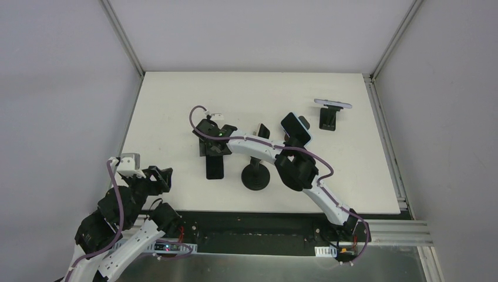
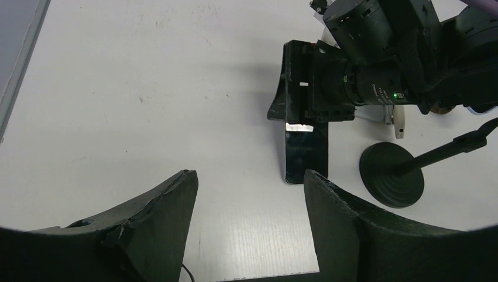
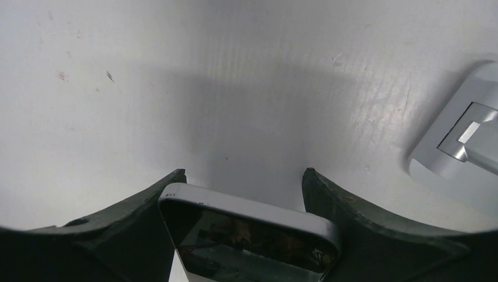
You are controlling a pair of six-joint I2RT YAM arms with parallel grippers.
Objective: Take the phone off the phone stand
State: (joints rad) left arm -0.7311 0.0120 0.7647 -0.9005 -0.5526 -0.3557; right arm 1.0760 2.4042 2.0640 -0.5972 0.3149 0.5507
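Note:
The phone point(image 1: 215, 169) is a dark slab with a pale rim, and it looks flat on the white table just left of the black phone stand point(image 1: 256, 176). My right gripper point(image 1: 212, 150) is shut on the phone's far end. In the right wrist view the phone's rim point(image 3: 246, 235) spans the gap between both fingers of that gripper point(image 3: 244, 173). The left wrist view shows the phone point(image 2: 305, 155) reaching out from under the right gripper point(image 2: 305, 88), beside the stand's round base point(image 2: 392, 174). My left gripper point(image 2: 249, 176) stands open and empty near the table's front left corner point(image 1: 161, 176).
A second dark phone point(image 1: 296, 129) leans on a white holder behind the right arm's elbow. A white phone point(image 1: 332, 104) rests on a black stand point(image 1: 327, 120) at the back right. A white and silver piece point(image 3: 464, 141) shows at the right edge of the right wrist view.

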